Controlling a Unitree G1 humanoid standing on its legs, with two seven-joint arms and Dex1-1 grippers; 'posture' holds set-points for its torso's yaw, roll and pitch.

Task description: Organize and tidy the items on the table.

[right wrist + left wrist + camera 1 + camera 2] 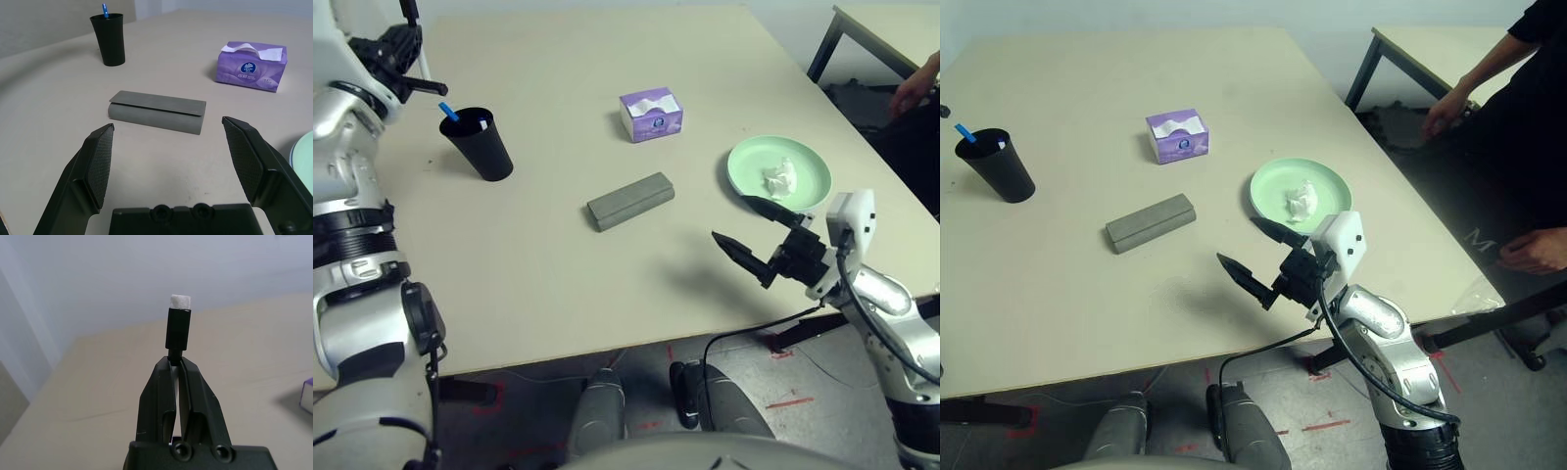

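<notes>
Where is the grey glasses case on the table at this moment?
In the left eye view the grey glasses case lies closed near the middle of the table, between the black cup on its left and the green plate on its right, below the purple tissue box.

Bare table (509, 264) near front edge, glasses case (630, 201) mid-table, cup (478, 143) far left

A pale wall (1351, 20) stands behind the scene at the upper edge of the frame. In the upper right is a second table (1430, 44) with dark legs, and a person in black clothes (1518, 117) is beside it. The grey floor (783, 382) at the lower part has red tape marks (793, 401).
</notes>
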